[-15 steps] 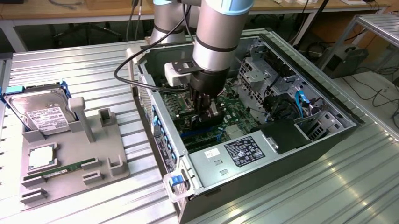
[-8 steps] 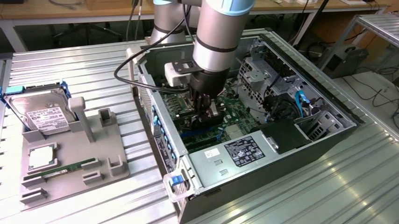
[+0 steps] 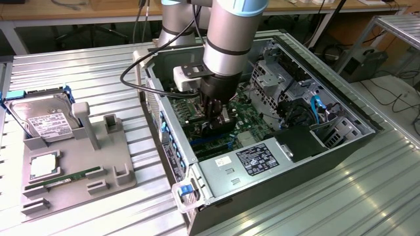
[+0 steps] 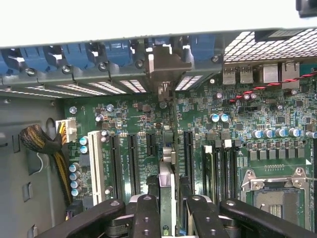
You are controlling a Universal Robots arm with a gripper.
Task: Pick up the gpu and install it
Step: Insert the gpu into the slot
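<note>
Currently my gripper (image 3: pixel 219 120) is down inside the open computer case (image 3: pixel 341 147), low over the green motherboard (image 3: pixel 246 115). In the wrist view my gripper (image 4: pixel 167 208) has its two black fingers (image 4: pixel 147 218) drawn in on either side of the gpu (image 4: pixel 167 183), which I see edge-on: a thin upright card running away from the camera toward the rear wall of the case. I am pinching it; the pads touch the card on both faces.

The silver bracket (image 4: pixel 166 64) at the card's far end stands against the row of rear slot openings, beside the blue slot clips (image 4: pixel 106 52). The card's lower edge lies along a gap between the long black expansion slots (image 4: pixel 132 163); whether it is fully seated in a slot I cannot tell from this angle.

Beside the slots: a white slot (image 4: pixel 95 166), a bundle of yellow and black wires (image 4: pixel 47 144) at the case floor, and the CPU socket (image 4: pixel 275 198) on the other side.

In the exterior view, a grey fixture tray (image 3: pixel 78 172) sits on the ribbed metal table (image 3: pixel 328 206), well apart from the case toward the exterior view's left. It carries the hard drive (image 3: pixel 46 123), a green memory stick (image 3: pixel 66 177) and a square processor (image 3: pixel 45 164).
</note>
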